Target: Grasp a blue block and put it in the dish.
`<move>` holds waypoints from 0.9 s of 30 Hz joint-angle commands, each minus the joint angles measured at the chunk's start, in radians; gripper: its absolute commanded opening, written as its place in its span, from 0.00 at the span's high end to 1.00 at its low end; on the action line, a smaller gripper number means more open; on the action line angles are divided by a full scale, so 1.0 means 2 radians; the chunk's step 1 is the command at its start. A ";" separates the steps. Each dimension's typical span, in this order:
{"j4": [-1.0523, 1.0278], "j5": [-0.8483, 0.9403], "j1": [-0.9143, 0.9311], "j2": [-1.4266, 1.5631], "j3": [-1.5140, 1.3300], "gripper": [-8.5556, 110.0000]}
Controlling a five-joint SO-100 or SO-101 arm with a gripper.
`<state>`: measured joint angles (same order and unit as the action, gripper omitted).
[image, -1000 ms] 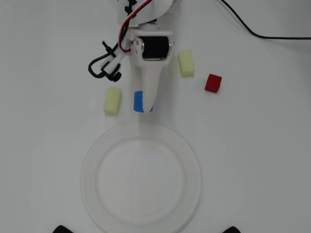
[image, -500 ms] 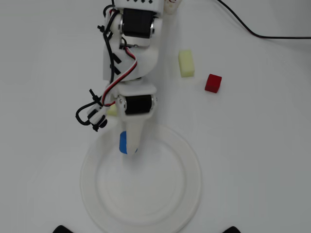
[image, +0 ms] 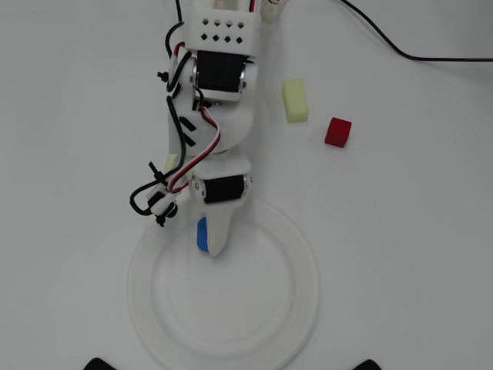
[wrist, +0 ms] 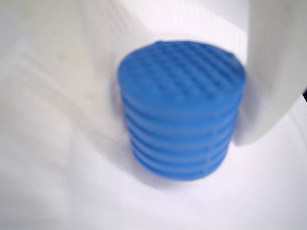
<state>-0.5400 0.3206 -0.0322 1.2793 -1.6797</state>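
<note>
The blue block (image: pixel 202 233) is a short ribbed cylinder, held over the upper left part of the dish (image: pixel 302 304), just inside its rim. My gripper (image: pixel 209 243) is shut on it; from above, one white finger (image: pixel 219 230) covers the block's right side. In the wrist view the blue block (wrist: pixel 182 110) fills the middle, with a white finger (wrist: pixel 271 72) pressed to its right and the other finger (wrist: pixel 103 62) behind its left. White dish surface (wrist: pixel 67 191) lies beneath it; whether the block touches it I cannot tell.
A pale yellow block (image: pixel 295 101) and a red cube (image: pixel 337 132) lie right of the arm. Another yellow block (image: pixel 170 163) peeks out under the arm's left side. A black cable (image: pixel 431 58) crosses the top right. Two black stubs (image: pixel 96 364) sit at the bottom edge.
The arm has reached down the view from beside the yellow blocks, carrying the blue block off the table and over the dish's rim. In the last half second it moved slightly further in.
</note>
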 commanded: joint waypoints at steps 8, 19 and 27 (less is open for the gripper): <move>-0.070 -0.005 -0.010 0.045 0.029 0.63; -0.199 -0.009 -0.018 0.163 0.032 0.55; -0.295 -0.028 -0.034 0.349 -0.018 0.53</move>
<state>-1.0968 0.2730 -0.0951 1.7810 -1.6797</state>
